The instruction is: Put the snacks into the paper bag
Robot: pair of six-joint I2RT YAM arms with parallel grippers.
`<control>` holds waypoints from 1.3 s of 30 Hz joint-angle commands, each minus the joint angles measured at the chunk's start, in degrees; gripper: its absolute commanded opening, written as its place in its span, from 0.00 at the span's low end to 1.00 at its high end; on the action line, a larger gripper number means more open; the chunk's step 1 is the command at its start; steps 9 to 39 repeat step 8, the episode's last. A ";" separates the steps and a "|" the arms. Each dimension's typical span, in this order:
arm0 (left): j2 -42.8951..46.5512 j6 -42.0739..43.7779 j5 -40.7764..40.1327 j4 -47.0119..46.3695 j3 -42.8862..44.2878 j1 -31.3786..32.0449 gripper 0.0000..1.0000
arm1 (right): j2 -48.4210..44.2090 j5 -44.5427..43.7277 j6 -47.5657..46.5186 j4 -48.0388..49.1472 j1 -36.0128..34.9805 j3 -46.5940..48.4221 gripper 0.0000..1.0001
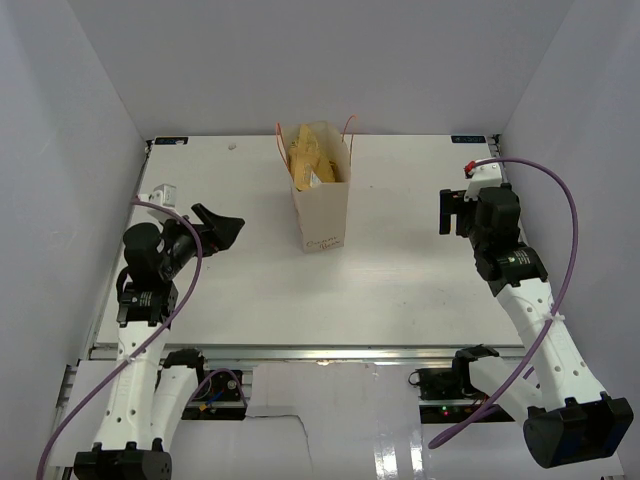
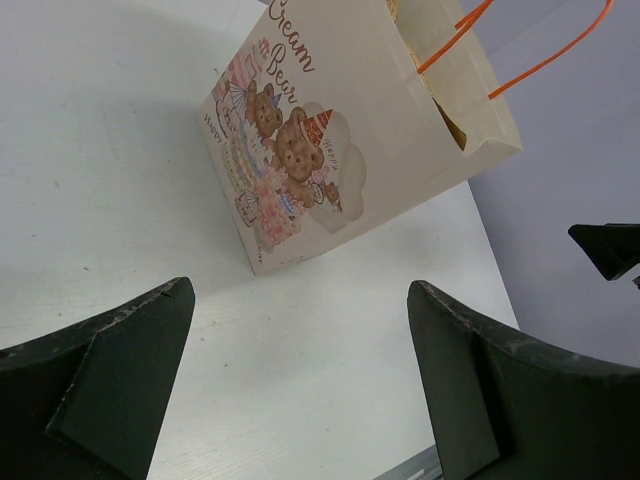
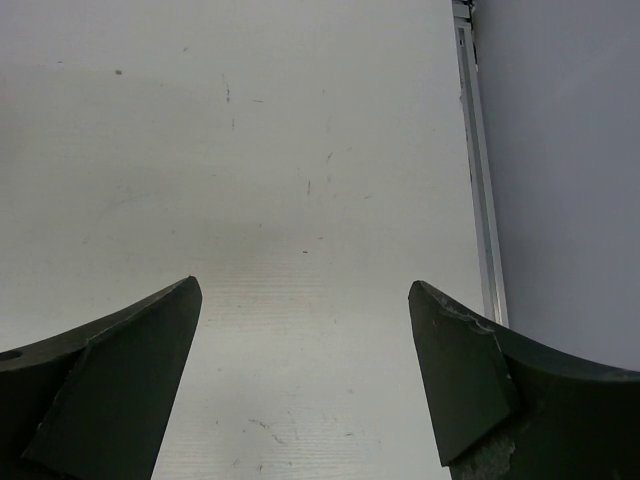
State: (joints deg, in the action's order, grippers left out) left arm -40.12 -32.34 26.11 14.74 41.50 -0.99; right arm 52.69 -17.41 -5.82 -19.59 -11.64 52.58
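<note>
- Left gripper [image 1: 226, 222]: black two-finger jaws spread to full width, with nothing between them. It hangs well above the flat white table [image 1: 400, 290], tips aimed across at the bag.
- Right gripper [image 1: 452, 212]: jaws likewise spread wide and empty. Ahead of it, its wrist view shows only bare table surface and the metal edge rail [image 3: 480, 170].
- Tall, narrow cream-beige paper bag [image 2: 330, 130]: stands upright ahead of the left gripper and well apart from it, its printed bear picture facing those fingers. It lies off to the side of the right gripper, also well apart. Thin orange cord handles [image 2: 545, 60] rise from the rim.
- Snacks [image 1: 312, 160]: the one visible, a crinkled yellow-gold pouch [image 1: 305, 155], lies inside the open mouth of the bag. Smaller wrappers cannot be made out and may be hidden inside. No packet is seen outside the bag in any view.
- Handling, pouch: judged light, soft and slick, and the film will buckle under pressure. Take hold on a flat sealed edge, not the puffed middle.
- Handling, bag: judged light, thin-walled and easily tipped or creased. Steady it by pinching one side wall near the rim, as the cords are too limp for control.
- Status: judged at or near completion.
</note>
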 commanded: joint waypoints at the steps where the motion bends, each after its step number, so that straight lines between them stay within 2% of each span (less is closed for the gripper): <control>1: 1.80 0.70 0.44 0.02 -1.15 0.03 0.98 | -0.65 0.62 0.99 0.96 0.30 0.07 0.90; 39: 2.24 0.87 0.43 -0.15 -1.59 0.03 0.98 | -1.35 0.88 0.29 0.96 0.39 0.25 0.90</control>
